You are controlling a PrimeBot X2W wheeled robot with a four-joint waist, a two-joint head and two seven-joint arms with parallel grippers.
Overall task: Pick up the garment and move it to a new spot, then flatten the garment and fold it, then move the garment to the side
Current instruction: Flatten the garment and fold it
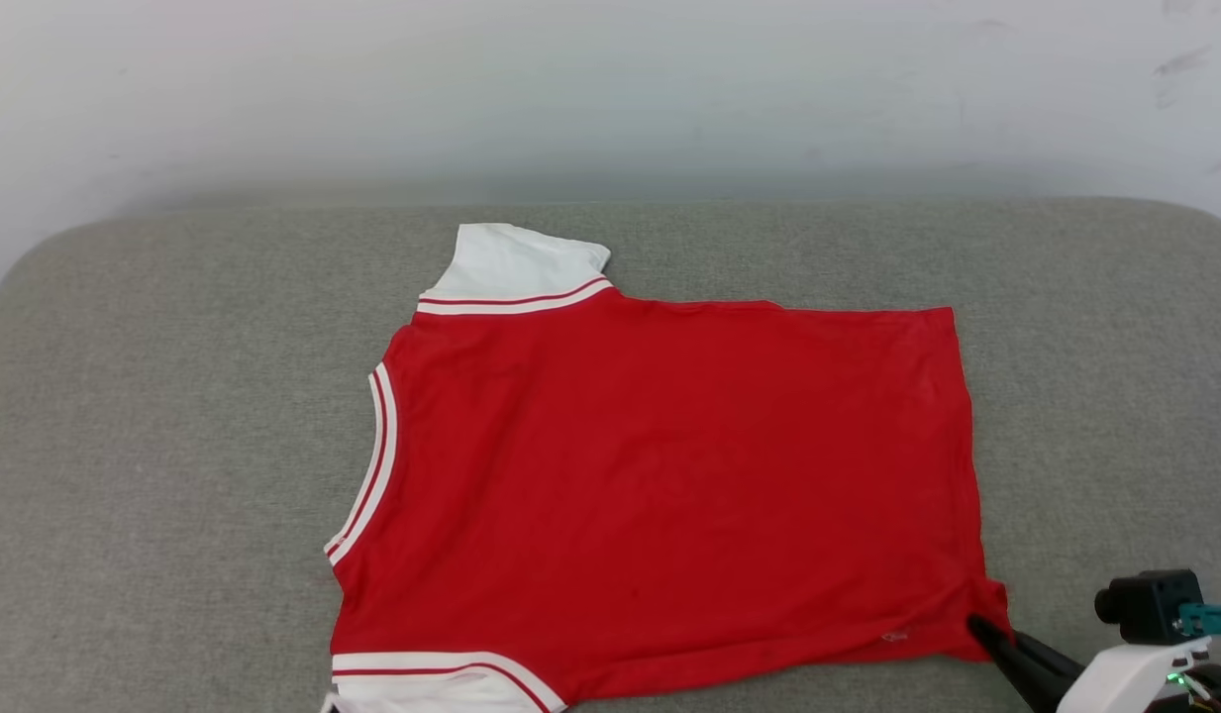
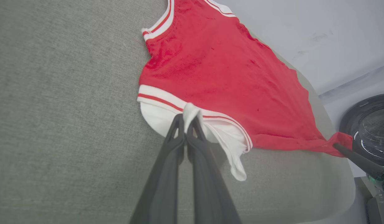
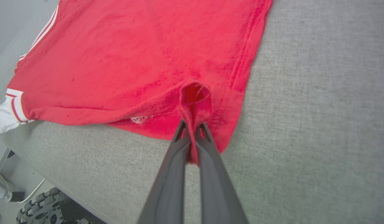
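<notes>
Evidently soft, light and limp, the shirt [image 1: 669, 475] lay spread nearly flat across the middle of the padded grey bench [image 1: 174, 446], its neck toward 9 o'clock and its hem toward 3 o'clock in the head view. Cloth like that would probably sag and crease wherever it went unsupported, so corners and edges looked like the best places to take hold, two at once. Both jaws were fully closed on it. The left jaws pinched a fold of the near white sleeve [image 2: 154, 116] at the shirt's 7 o'clock, and the right jaws pinched the near hem corner [image 3: 195, 93] at its 5 o'clock. The head view gave most of the outline, including the far sleeve [image 1: 516, 262] at 11 o'clock. The wrist views gave what it could not resolve: cloth bunched between closed fingers, the small white hem logo [image 3: 139, 119], and the near edge stopping short of the bench front.
</notes>
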